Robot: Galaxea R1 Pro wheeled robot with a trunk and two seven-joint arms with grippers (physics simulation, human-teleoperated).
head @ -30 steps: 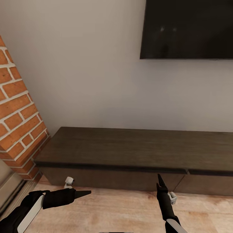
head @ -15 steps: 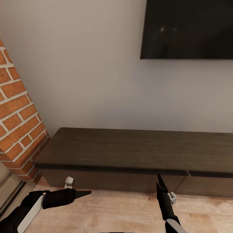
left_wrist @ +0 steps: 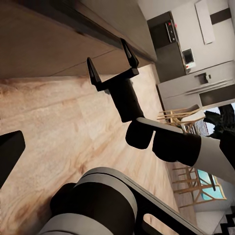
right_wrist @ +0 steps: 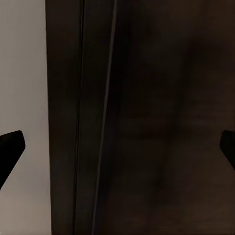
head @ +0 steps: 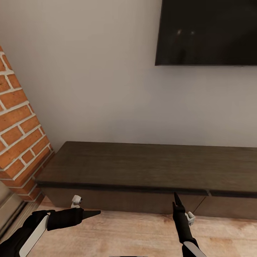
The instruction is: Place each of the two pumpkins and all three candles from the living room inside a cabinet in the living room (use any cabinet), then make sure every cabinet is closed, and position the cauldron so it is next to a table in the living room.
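The long low dark-brown cabinet (head: 142, 164) stands against the white wall, and its drawer fronts (head: 117, 201) look shut. My left gripper (head: 96, 213) hovers low over the floor in front of its left end, pointing right, with one finger (left_wrist: 10, 154) far out at the picture's edge, so it is open. My right gripper (head: 175, 197) points up at the cabinet's front edge, close to the seam between two drawers. It is open and empty, its fingers (left_wrist: 128, 51) spread wide before the dark wood (right_wrist: 161, 117). The pumpkins, candles and cauldron are out of view.
A brick column (head: 18, 142) juts out at the cabinet's left end. A dark TV (head: 207, 32) hangs on the wall above. Pale wood floor (head: 135, 232) runs in front of the cabinet. The left wrist view reaches a distant kitchen with wooden chairs (left_wrist: 178, 117).
The whole head view has shifted slightly, so the camera moved a little; the brick column sits further left. Both arms keep the same pose.
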